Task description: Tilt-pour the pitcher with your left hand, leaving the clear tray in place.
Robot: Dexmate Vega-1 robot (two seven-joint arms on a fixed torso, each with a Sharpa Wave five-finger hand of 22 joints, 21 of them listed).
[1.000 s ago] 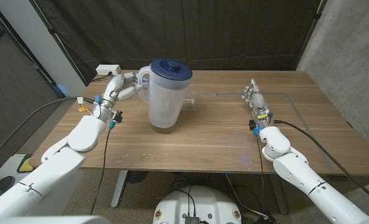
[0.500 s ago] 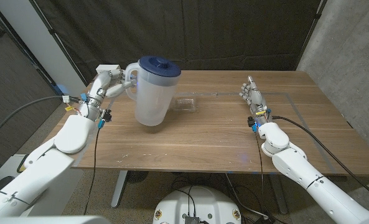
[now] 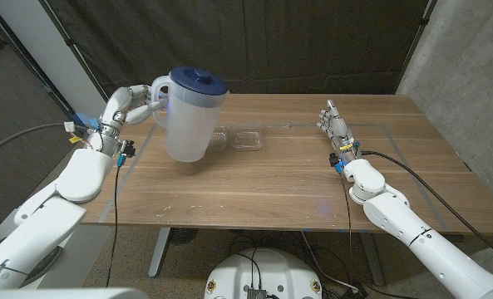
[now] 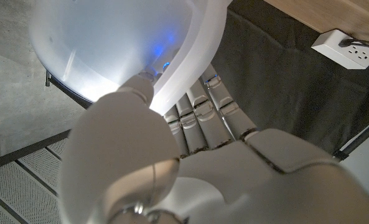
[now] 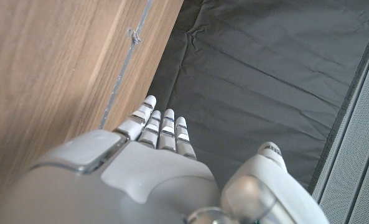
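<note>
wooden table (image 3: 296,178) w/ left hand (image 3: 134,104) clamped on pitcher (image 3: 188,116) handle, lifted to tilt-pour beside clear tray (image 3: 248,139); right hand (image 3: 336,129) idle, fingers straight & together.

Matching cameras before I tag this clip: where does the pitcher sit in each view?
Head view: the pitcher is left of centre, tilted, its handle gripped by the left robot hand, with the clear tray beside it.
Left wrist view: its frosted body and handle lie just past the fingers.
Right wrist view: I cannot find it.
Shared landmark: the wooden table.
</note>
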